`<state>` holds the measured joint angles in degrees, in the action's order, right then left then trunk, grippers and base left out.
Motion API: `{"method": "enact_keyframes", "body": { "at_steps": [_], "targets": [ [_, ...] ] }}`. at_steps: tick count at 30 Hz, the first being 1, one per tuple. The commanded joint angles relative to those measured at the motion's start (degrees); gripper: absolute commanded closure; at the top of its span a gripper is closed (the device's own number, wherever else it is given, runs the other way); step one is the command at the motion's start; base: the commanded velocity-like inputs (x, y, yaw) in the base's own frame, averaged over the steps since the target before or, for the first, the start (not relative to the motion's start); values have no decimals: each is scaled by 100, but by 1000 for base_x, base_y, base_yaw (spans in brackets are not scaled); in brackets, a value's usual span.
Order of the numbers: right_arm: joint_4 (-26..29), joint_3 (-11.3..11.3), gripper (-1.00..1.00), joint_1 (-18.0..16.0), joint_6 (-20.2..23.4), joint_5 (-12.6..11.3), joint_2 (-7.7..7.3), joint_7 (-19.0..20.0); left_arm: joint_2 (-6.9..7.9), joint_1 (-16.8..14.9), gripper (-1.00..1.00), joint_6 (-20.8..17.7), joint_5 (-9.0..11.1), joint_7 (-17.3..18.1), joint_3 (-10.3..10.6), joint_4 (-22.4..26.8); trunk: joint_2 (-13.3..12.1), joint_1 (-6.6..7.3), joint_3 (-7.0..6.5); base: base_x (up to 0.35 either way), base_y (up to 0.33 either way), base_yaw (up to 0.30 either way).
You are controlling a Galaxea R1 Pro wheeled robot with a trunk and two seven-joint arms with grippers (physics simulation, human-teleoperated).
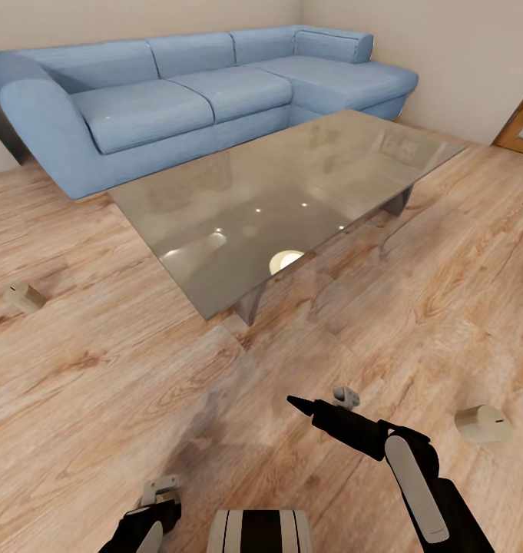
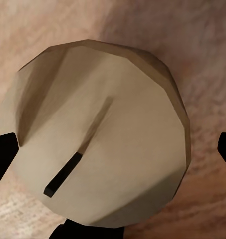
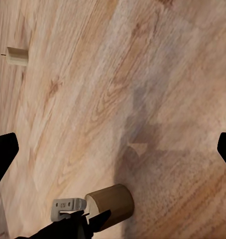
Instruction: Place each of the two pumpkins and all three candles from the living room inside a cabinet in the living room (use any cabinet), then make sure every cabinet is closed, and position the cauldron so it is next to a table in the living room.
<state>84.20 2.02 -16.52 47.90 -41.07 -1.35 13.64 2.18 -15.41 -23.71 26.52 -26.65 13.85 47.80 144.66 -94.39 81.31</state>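
A grey-beige candle with a dark wick sits close up between the spread fingers of my open left gripper. In the right wrist view, that same candle lies just under the left gripper. My left gripper is low at the front of the head view. Ahead of it my right gripper hangs open over bare floor. Two more candles lie on the floor, one far left and one at the right. The pumpkins, cabinet and cauldron are out of view.
A low glass table stands ahead on metal legs. Behind it is a long blue corner sofa. A wooden door frame shows at the right edge. Wood floor stretches between me and the table.
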Motion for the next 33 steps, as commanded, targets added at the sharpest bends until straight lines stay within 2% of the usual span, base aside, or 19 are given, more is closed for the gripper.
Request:
{"method": "enact_keyframes", "body": {
  "at_steps": [1,2,3,27,29,33],
  "targets": [
    [0,0,-100,0,0,-2,-2,-1,-2,3,-100,42,126,99,9,-69,-1,-2,1,0,0,0],
    [0,0,-100,0,0,-3,-3,1,-1,3,-100,42,127,99,10,-69,-1,-2,1,0,0,0],
    [0,0,-100,0,0,-5,-4,0,0,3,100,42,128,99,8,-69,-1,-2,1,0,0,0],
    [0,0,-100,0,4,-15,-5,1,10,4,100,42,176,99,-5,-69,-1,-2,1,0,0,0],
    [0,-2,-100,0,5,-20,-7,3,12,5,100,38,177,99,-5,-69,-3,3,-44,0,0,0],
    [0,-6,-100,0,5,-26,-13,5,14,4,100,36,178,99,-5,-69,-3,3,-44,0,0,0]
  ]
}}
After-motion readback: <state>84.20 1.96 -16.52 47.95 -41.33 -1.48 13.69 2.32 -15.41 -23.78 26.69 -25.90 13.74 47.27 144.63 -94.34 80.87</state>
